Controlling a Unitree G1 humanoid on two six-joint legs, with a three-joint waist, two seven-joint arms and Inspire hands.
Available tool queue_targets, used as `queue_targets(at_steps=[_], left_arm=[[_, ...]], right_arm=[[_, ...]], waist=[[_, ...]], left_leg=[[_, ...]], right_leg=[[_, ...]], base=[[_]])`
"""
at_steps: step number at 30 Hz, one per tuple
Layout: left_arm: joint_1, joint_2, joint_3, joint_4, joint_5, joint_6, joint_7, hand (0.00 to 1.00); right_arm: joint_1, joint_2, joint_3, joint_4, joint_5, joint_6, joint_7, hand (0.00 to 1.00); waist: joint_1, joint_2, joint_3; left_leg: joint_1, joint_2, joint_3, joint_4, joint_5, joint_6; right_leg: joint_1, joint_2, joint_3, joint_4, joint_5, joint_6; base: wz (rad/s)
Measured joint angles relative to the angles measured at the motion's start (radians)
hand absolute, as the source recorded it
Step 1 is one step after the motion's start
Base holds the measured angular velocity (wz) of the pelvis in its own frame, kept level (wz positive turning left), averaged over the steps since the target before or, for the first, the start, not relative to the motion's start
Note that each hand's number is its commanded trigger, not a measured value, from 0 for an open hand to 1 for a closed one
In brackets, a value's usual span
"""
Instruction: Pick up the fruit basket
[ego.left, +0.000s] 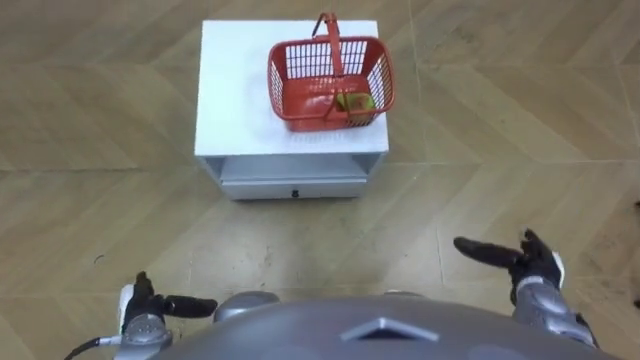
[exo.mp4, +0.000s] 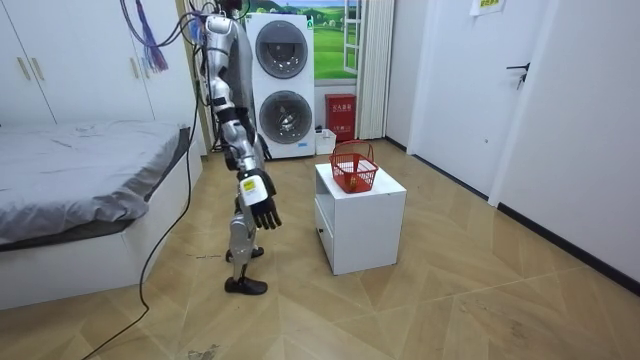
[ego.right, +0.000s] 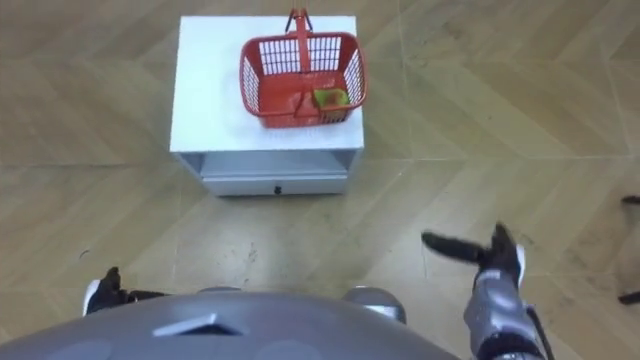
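A red mesh fruit basket (ego.left: 330, 82) (ego.right: 302, 78) (exo.mp4: 352, 168) stands on a white cabinet (ego.left: 240, 90) (ego.right: 215, 90) (exo.mp4: 372, 205), toward its right side, with its handle raised. Something yellow-green lies in the basket's near right corner. My right hand (ego.left: 530, 262) (ego.right: 493, 253) hangs low at the lower right, fingers straight, well short of the cabinet. My left hand (ego.left: 150, 308) (ego.right: 108, 291) shows at the lower left with straight fingers, holding nothing. In the room view I stand upright about a step from the cabinet, facing it.
The cabinet has a drawer (ego.left: 293, 188) in its front. Wooden floor surrounds it on all sides. In the room view, a bed (exo.mp4: 80, 190) lies behind me, and washing machines (exo.mp4: 285, 85) stand at the far wall.
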Motion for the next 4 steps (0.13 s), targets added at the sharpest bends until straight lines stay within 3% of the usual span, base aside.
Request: queue_targets(at_steps=[4], left_arm=[[-0.002,0.0,0.012,0.021,0.004,-0.008,-0.016,0.0]], right_arm=[[0.006,0.013,-0.029,0.099,-0.06,0.003,0.021,0.0]], waist=[[0.001,0.005,0.0006]], left_leg=[[0.008,0.002,-0.003,-0.013,0.0,-0.001]], right_leg=[[0.002,0.003,-0.002,0.003,0.0,0.0]], base=[[-0.01]])
